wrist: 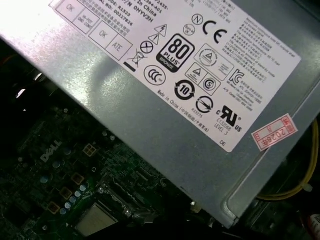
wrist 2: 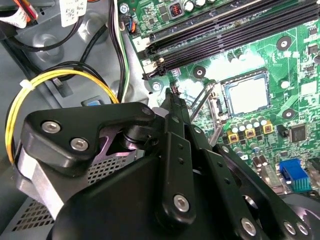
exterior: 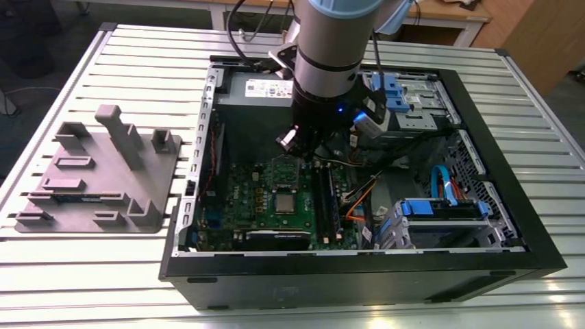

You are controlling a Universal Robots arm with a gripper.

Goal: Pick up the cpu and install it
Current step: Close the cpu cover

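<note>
The cpu (exterior: 286,203) lies flat in its socket on the green motherboard (exterior: 251,199), inside the open computer case. Both wrist views show its silvery-beige top, cpu (wrist 2: 246,94) and cpu (wrist: 95,221). The socket's metal frame (exterior: 286,164) stands tilted up behind it, and a thin wire lever (wrist 2: 202,97) is raised beside the socket. My gripper (exterior: 308,152) hangs over the motherboard just behind the socket, apart from the chip. In the second wrist view the black gripper (wrist 2: 172,97) has its fingers closed together with nothing between them.
A grey plastic tray (exterior: 101,178) sits on the slatted table to the exterior view's left of the case. The grey power supply (wrist: 175,100) lies at the case's back. Long black memory sticks (wrist 2: 225,30), yellow cables (wrist 2: 55,80) and blue drive brackets (exterior: 443,209) crowd the case.
</note>
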